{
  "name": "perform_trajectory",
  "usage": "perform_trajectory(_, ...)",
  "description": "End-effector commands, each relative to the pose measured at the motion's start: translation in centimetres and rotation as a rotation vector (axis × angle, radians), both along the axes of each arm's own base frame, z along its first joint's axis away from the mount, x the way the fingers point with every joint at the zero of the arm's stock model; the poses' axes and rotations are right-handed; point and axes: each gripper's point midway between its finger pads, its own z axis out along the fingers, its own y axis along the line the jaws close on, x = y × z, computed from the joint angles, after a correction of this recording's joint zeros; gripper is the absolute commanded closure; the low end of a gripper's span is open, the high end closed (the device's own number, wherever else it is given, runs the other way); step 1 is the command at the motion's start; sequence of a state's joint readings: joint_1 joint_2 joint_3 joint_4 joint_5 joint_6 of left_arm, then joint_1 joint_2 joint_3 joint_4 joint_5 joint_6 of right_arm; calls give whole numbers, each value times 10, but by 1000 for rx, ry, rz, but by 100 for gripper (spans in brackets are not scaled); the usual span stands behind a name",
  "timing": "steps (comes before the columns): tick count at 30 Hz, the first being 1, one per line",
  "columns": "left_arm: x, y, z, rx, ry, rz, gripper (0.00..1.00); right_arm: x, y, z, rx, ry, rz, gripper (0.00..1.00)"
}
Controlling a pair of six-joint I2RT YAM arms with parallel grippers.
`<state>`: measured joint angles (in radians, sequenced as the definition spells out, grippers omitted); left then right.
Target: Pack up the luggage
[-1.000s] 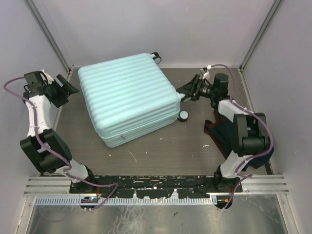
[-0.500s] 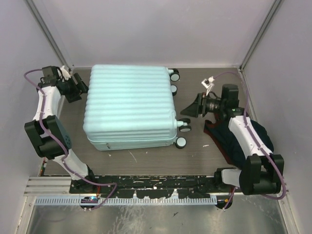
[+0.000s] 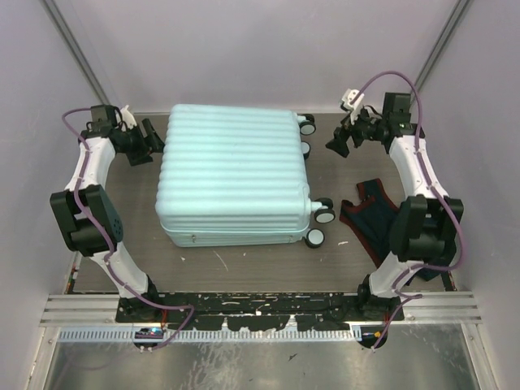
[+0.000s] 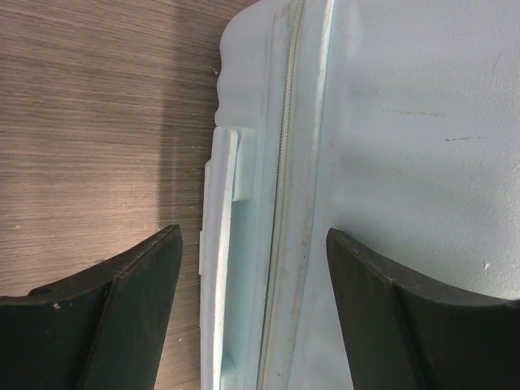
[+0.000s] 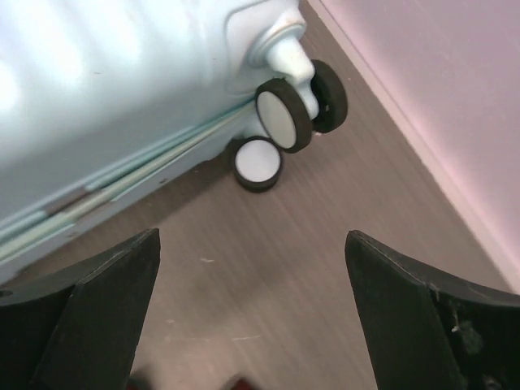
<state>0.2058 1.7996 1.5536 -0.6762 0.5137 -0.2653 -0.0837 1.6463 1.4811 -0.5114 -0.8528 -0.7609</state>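
Luggage lies shut and flat mid-worktop, long axis left to right.
Its wheels point right; the left claw gapes wide at the zip edge, the right claw gapes wide near the far wheels.

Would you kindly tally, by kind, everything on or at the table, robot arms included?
Luggage: 1
Dark garment: 1
Robot arms, left arm and right arm: 2
Total: 4
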Motion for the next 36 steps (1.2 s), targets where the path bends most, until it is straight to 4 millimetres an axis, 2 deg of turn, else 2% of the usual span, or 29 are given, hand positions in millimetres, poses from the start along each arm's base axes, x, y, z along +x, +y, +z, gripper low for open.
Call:
perform_trajectory(1,-9,-52,25,-133,-26,-161,25,38,3,16,-133,-203,100,0)
perform_trajectory(5,-9,-52,23,-137,-22,-157,25,67,20,-1,-130,-229,154,0)
perform_trajectory(11,-8,-52,24,-134,-24,-153,25,103,54,-14,-151,-299,198,0)
perform_trajectory(17,-8,-51,23,-134,-20,-147,25,144,60,-28,-174,-330,189,0)
perform_trajectory(21,-5,-51,21,-142,-15,-137,25,156,68,-36,-227,-361,211,3)
perform_trajectory(25,-2,-51,22,-141,-16,-136,26,156,75,-33,-244,-380,239,22)
perform_trajectory(30,-2,-49,20,-135,-12,-129,27,143,76,-7,-237,-417,247,55)
perform_trajectory(33,-3,-49,18,-137,-5,-125,27,132,77,23,-220,-460,241,78)
perform_trajectory(35,-4,-49,18,-138,-5,-120,27,125,78,57,-176,-504,214,90)
perform_trajectory(36,-4,-49,18,-138,-7,-120,27,122,79,73,-155,-523,203,92)
